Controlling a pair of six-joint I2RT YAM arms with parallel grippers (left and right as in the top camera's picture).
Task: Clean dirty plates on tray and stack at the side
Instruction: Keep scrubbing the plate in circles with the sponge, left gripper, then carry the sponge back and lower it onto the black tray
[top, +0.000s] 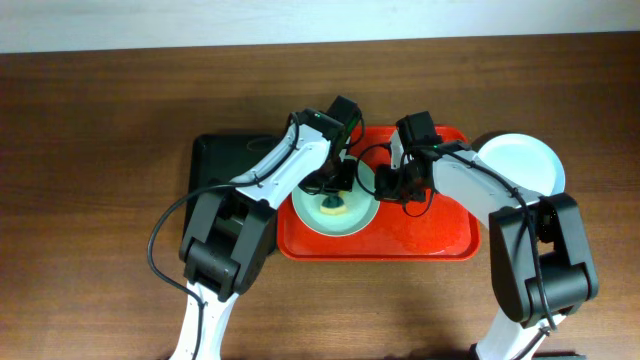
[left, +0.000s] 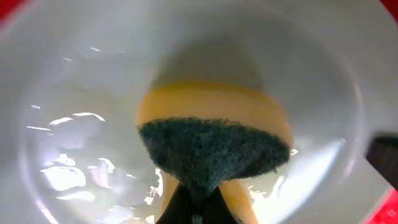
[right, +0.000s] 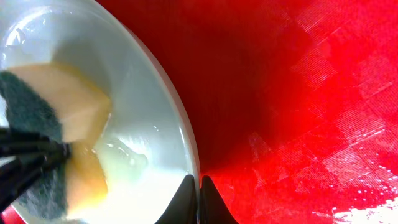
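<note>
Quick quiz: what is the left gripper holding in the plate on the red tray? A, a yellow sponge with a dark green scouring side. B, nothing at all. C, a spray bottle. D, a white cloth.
A: the left gripper is shut on a yellow sponge with a dark green pad, down in the plate.

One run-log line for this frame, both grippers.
phase: scrub | left gripper: shut on sponge, in plate | right gripper: pinching plate rim | plate: on tray | other plate: off tray, right side
</note>
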